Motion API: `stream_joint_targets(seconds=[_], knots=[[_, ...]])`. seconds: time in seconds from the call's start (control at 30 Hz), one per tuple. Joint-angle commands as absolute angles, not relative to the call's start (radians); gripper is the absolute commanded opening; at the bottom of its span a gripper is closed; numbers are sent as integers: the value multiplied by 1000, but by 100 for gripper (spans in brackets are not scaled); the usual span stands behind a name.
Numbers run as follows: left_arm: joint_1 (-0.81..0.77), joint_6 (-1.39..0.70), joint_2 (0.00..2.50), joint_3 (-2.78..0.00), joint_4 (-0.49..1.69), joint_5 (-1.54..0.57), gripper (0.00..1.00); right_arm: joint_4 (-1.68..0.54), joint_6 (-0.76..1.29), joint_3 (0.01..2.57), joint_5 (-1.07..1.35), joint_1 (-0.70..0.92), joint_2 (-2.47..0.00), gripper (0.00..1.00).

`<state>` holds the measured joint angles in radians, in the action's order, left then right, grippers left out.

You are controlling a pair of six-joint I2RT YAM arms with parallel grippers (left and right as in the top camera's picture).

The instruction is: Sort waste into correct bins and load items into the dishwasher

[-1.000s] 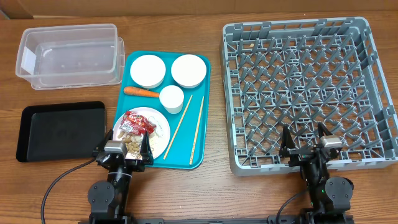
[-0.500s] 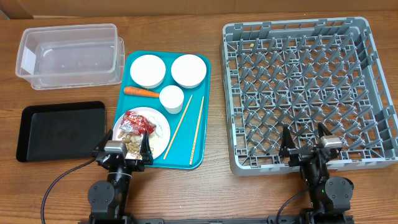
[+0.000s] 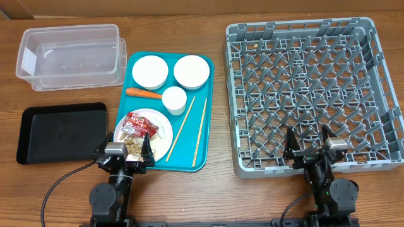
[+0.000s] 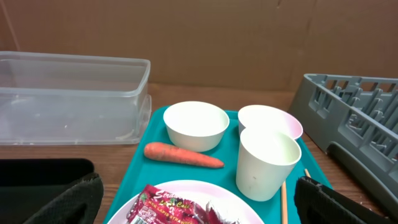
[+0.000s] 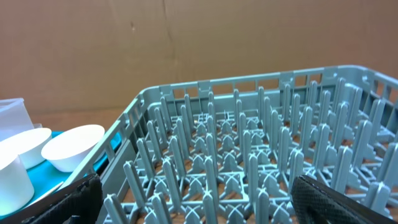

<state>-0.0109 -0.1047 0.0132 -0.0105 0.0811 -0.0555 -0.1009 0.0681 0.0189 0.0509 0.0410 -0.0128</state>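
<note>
Teal plastic lies directly ahead of the left gripper (image 3: 126,151), whose jaws stand spread as wide as they go with nothing clasped between them. That serving tray (image 3: 203,145) carries the round white plate (image 3: 163,129) right in front of the fingertips, in line with the gap between them. The red snack wrapper (image 3: 140,123) and some peanuts (image 3: 134,146) lie on the plate. Farther ahead of this gripper are the orange carrot (image 3: 143,93) and the small white cup (image 3: 174,99), and beyond them two white bowls (image 3: 149,71) sit side by side. The wooden chopsticks (image 3: 184,129) lie on the tray ahead and to its right. Off to its left rests the black tray (image 3: 60,132), and the clear tub (image 3: 71,55) sits farther ahead on that side. The right gripper (image 3: 307,148) is likewise fully open and holds nothing. It sits at the near wall of the grey dish rack (image 3: 309,88), whose pegged floor stretches away in front of it, while the teal tray and bowls lie to its left. Both grippers are raised over the near edge of the wooden table (image 3: 214,189).
</note>
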Motion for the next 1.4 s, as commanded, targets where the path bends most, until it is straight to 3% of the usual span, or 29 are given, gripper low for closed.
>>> stream_joint_targets(seconds=[0.0,0.27,0.57,1.0,1.13,1.37], knots=[[-6,-120,9,-51,122,-40,100,-134,84,80,42,45,-13,100],[-6,-158,155,-204,196,-11,100,-247,83,249,34,45,-154,100],[-6,-153,590,-532,283,-19,100,-373,83,531,34,45,-498,100],[-7,-154,1161,-1200,825,-48,100,-723,83,923,39,44,-900,100],[-7,-154,1242,-1316,929,-90,100,-794,79,978,38,44,-963,100],[-7,-161,1273,-1320,915,-110,100,-797,80,983,-17,44,-967,100]])
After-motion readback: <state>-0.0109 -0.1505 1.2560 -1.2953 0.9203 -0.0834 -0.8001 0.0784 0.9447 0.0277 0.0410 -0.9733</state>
